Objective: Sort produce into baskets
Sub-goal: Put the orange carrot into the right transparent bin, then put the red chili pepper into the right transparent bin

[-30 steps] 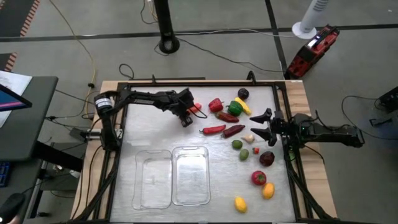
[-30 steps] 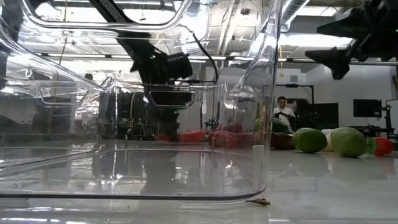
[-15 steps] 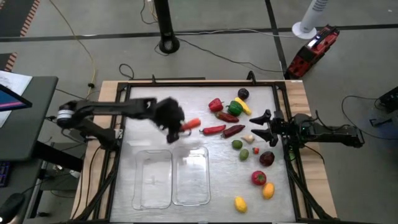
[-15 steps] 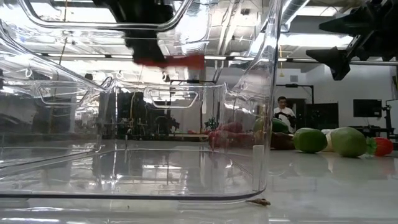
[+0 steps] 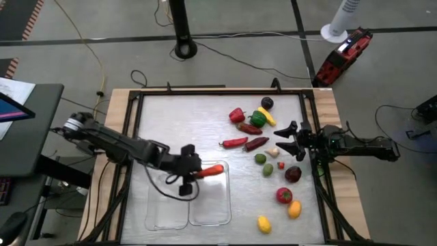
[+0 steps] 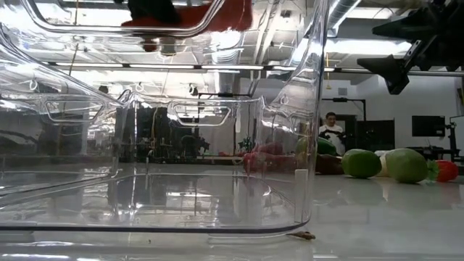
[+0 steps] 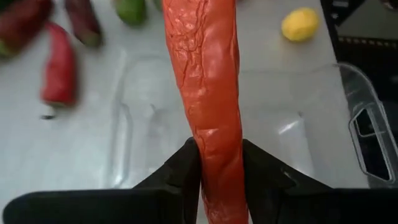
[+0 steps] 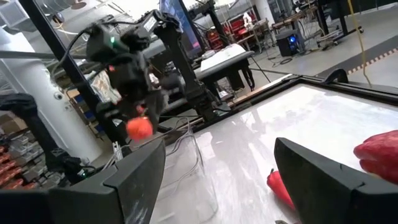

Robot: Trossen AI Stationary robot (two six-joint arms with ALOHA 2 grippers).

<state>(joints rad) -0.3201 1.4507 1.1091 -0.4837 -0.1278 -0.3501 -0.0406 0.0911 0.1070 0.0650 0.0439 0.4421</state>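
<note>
My left gripper is shut on an orange carrot and hovers over the far end of the right one of two clear bins. The low view shows the carrot high above the bin wall. My right gripper is open and empty at the table's right side, beside the produce, which rests on the table: red chillies, peppers, eggplant, limes, tomato, lemons. My left gripper pinches the carrot's near end between its two fingers. The fingers come from the table's left, slanting down, and hold the carrot crosswise. The rest of the carrot sticks out past the fingertips toward the table's right, lifted clear above the right bin.
Both bins hold nothing and stand side by side at the table's near middle. The produce lies scattered over the right half. A dark apple lies near my right arm. A black frame rims the table. A person shows far off in the room.
My left gripper has gone from the table's far part toward the near edge, carrying the carrot, and now hangs over the right bin's far end. The carrot stays in its fingers, pointing right. My right gripper has kept still.
</note>
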